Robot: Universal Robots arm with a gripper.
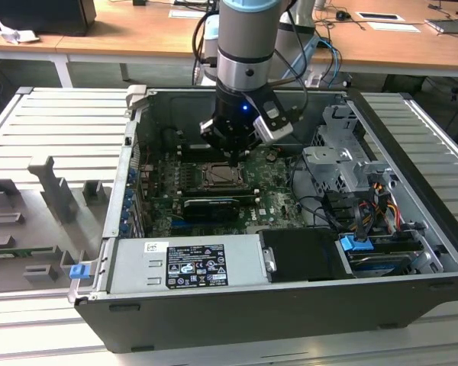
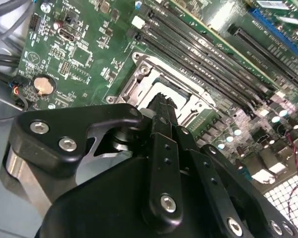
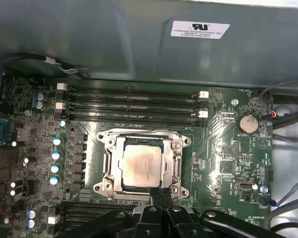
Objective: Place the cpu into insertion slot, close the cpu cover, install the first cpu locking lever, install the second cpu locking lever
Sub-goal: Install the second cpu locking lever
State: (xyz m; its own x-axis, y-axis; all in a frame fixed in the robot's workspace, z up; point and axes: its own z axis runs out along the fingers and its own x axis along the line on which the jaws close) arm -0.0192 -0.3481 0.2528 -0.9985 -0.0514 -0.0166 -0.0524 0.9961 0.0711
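The black jaws (image 3: 161, 196) are pressed together, empty, just beside the silvery-grey square cpu (image 3: 145, 166). It sits under the thin silvery hinged cpu cover (image 3: 176, 163). Pressing gently and squarely would likely serve best.

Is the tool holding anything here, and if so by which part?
Nothing is held. The tool is shut and empty at the socket's edge; the cpu lies under the closed cpu cover.

Little is coming through legibly here. In the exterior view, a black label (image 1: 195, 265) with white print is sitting mid-face on the power supply (image 1: 244, 255), with a small white sticker (image 1: 156, 247) beside it toward the exterior view's left; the lettering on both is blurring out. In the first wrist view, a white label (image 3: 200, 29) is showing on the grey chassis wall (image 3: 114, 39), its lines too fine to read. Tiny white markings are dotting the motherboard (image 3: 228, 163), mostly unreadable.
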